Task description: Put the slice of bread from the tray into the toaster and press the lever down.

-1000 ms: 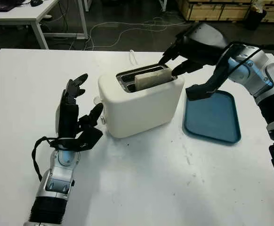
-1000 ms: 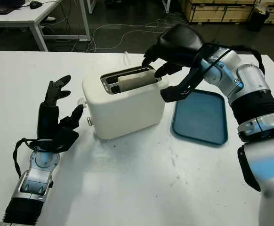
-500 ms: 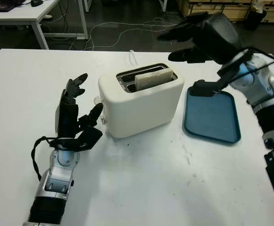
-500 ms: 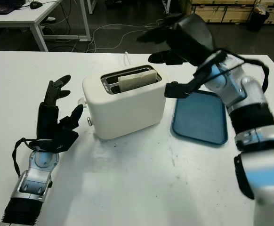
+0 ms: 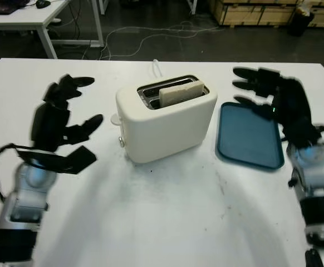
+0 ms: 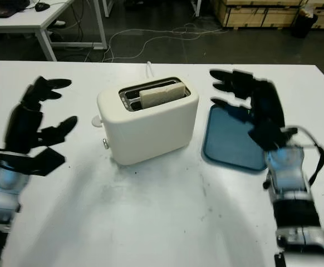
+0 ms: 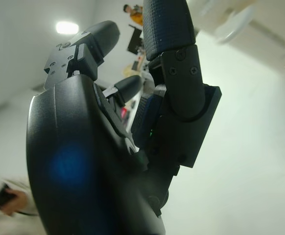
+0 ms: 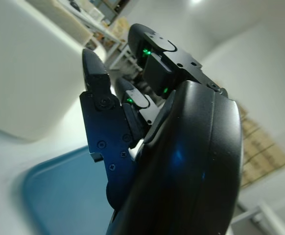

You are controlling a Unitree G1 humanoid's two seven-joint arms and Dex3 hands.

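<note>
The cream toaster [image 5: 165, 125] stands mid-table with the bread slice [image 5: 181, 92] upright in its nearer slot, its top edge sticking out. A small lever knob [image 5: 121, 142] shows on the toaster's left end. The blue tray [image 5: 250, 136] lies bare to the right of the toaster. My right hand [image 5: 262, 89] is open above the tray's far end, holding nothing. My left hand [image 5: 67, 114] is open, raised left of the toaster and well apart from it.
A white cable [image 5: 157, 68] runs off the table's far edge behind the toaster. White tabletop [image 5: 178, 217] stretches bare in front of the toaster. Another desk [image 5: 34, 16] and wooden crates [image 5: 256, 11] stand beyond the table.
My right hand has let go of the bread, moved away from the toaster and pulled back over the tray. My left hand has risen and shifted left, away from the toaster.
</note>
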